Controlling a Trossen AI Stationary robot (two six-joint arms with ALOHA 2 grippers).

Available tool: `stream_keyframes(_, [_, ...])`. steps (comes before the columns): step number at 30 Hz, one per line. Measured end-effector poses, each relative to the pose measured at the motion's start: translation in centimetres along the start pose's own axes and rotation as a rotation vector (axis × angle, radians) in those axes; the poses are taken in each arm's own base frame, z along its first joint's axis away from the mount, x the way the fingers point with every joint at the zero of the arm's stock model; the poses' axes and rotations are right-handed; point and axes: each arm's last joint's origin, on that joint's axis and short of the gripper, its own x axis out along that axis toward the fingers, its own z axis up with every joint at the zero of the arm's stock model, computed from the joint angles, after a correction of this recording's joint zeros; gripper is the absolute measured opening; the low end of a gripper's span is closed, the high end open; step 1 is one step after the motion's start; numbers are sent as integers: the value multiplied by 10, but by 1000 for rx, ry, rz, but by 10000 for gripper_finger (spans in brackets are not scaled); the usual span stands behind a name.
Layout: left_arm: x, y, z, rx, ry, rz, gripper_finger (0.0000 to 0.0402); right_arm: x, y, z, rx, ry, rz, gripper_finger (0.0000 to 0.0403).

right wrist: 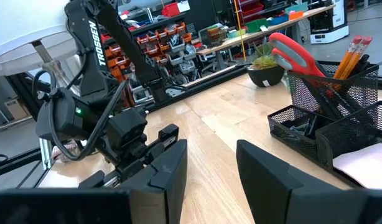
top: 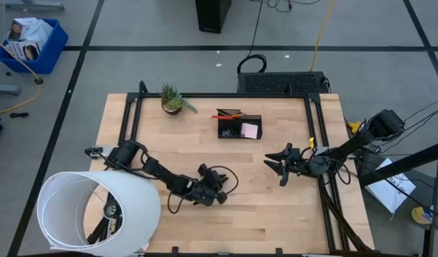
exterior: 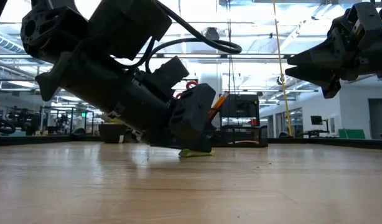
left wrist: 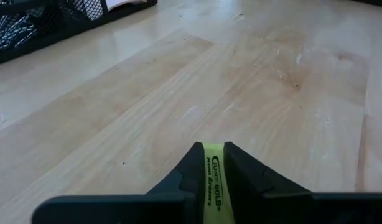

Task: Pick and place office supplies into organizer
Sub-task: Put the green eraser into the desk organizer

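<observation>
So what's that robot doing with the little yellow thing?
The left gripper is down on the wooden table, with its jaws pinching a small yellow-green piece that has printing on it. The right gripper hovers above the table with its jaws open, holding nothing. The black organizer at the back already holds red-handled scissors, orange pencils and a pink sticky-note pad. The yellow-green piece is not in the organizer yet.
</observation>
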Motion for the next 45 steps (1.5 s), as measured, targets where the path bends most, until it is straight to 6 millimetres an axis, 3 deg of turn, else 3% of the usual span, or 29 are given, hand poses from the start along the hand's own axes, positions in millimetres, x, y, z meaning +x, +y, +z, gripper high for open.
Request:
stream_keyframes(23, [0, 4, 21, 71, -32, -8, 36, 0, 0, 0, 0, 0, 0, 132])
stream_keyframes(33, [-6, -3, 29, 76, -26, -93, 41, 0, 0, 0, 0, 0, 0, 132])
stream_keyframes(37, [-8, -3, 23, 131, -1, -92, 78, 0, 0, 0, -3, 3, -1, 132])
stream_keyframes(45, [-10, -5, 27, 123, -74, -94, 226, 0, 0, 0, 0, 0, 0, 132])
